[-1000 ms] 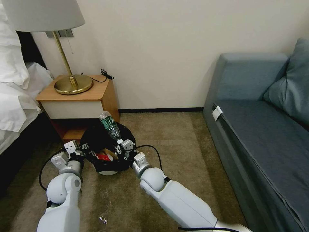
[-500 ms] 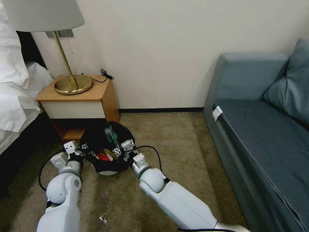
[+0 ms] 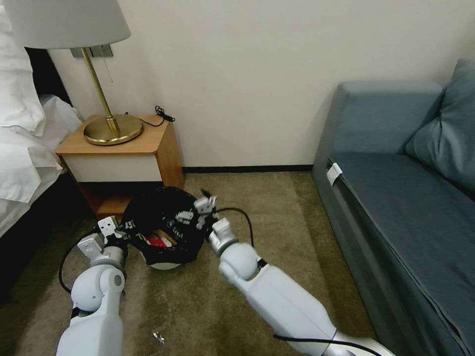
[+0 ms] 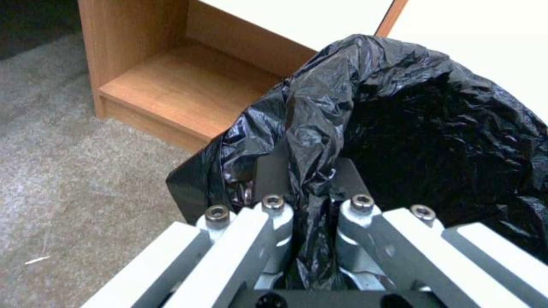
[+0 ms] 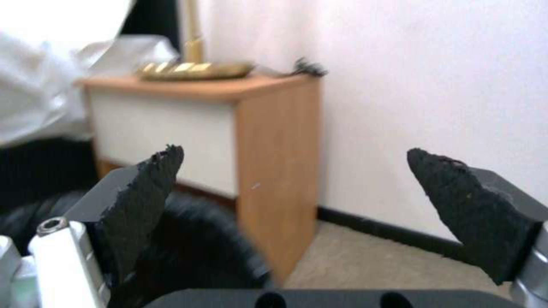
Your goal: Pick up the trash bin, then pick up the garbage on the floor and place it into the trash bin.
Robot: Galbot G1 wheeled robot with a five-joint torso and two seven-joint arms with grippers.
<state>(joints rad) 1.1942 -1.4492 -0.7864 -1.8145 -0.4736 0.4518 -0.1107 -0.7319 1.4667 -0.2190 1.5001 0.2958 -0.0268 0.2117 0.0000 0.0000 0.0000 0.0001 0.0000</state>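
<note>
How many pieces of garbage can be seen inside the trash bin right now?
2 are visible in the trash bin: a red packet and a tan paper bag beside it. The black liner may hide more.

No text, brand, number or sign can be read anywhere. The white tag [image 3: 334, 173] on the sofa's [image 3: 396, 198] front edge may carry print, but it is too small to make out.
</note>
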